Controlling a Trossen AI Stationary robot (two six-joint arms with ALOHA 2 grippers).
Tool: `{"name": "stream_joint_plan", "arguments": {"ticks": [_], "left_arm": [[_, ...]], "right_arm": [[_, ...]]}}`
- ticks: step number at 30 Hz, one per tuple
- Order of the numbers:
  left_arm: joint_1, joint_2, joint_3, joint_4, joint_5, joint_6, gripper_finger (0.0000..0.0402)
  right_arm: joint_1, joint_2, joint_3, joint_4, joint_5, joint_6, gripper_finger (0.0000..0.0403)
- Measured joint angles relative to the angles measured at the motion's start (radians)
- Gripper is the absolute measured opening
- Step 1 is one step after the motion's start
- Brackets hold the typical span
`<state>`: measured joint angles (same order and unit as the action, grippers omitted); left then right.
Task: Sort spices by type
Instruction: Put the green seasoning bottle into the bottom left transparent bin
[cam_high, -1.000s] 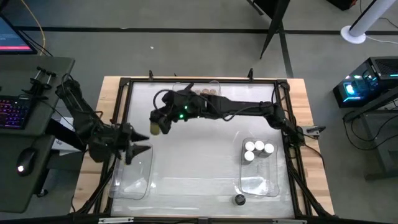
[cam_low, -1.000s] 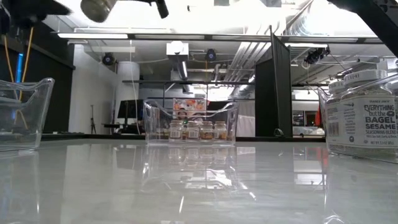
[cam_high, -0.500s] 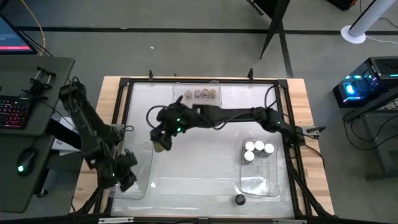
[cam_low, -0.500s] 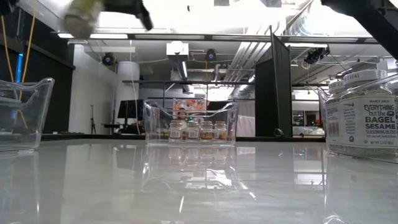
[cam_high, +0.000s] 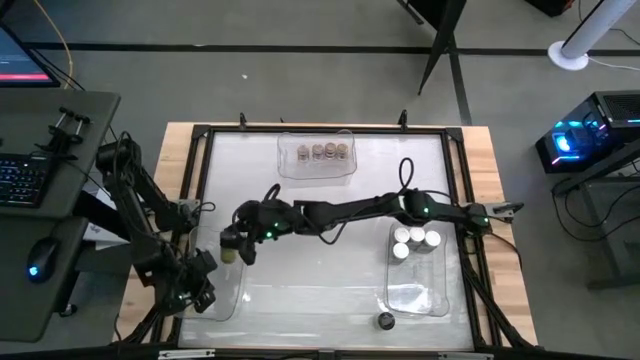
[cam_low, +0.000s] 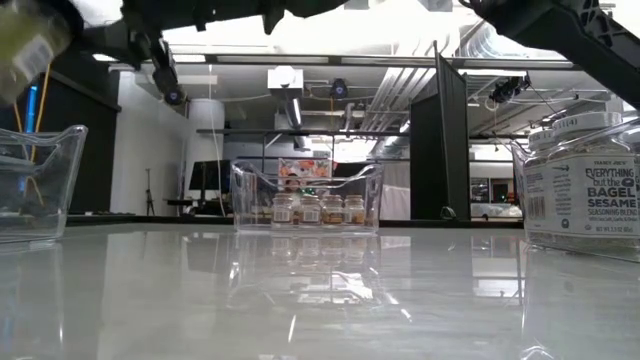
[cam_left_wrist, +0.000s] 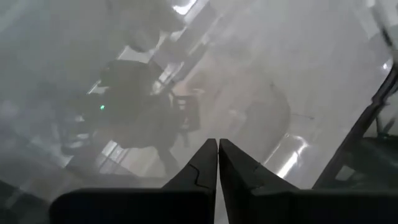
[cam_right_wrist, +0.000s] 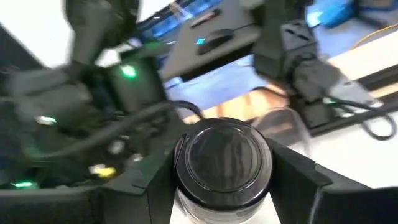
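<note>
While the left pincer (cam_high: 203, 287) sits closed and empty over the left bin (cam_high: 222, 300), the right pincer (cam_high: 234, 249) grips a black-lidded spice jar (cam_right_wrist: 222, 163).
Jar held above the table (cam_high: 320, 215); tan-lidded jars (cam_high: 322, 152) beyond it, white-lidded jars (cam_high: 415, 240) further right.

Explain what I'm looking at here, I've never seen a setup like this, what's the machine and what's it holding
It is a robot with two dark arms at a table. One picture looks straight down, one looks level across the tabletop, and two come from cameras on the wrists. The right gripper reaches across and holds a black-lidded spice jar near the clear left bin. The left gripper waits at the table's left edge, jaws shut and empty. A far bin holds four tan-lidded jars, a right bin holds four white-lidded jars, and one dark-lidded jar stands alone.
</note>
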<state>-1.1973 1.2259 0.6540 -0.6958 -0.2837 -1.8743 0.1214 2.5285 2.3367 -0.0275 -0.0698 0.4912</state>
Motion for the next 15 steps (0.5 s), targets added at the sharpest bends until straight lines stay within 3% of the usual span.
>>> {"name": "stream_joint_plan", "arguments": {"ticks": [6, 15], "left_arm": [[0.007, 0.000, 0.000, 0.001, -0.070, 0.000, 0.0001], [0.074, 0.000, 0.000, 0.022, -0.176, 0.035, 0.0000]], "right_arm": [[0.022, 0.008, 0.001, -0.068, 0.133, -0.135, 0.0199], [0.025, 0.008, 0.001, -0.152, 0.189, -0.234, 0.0199]]}}
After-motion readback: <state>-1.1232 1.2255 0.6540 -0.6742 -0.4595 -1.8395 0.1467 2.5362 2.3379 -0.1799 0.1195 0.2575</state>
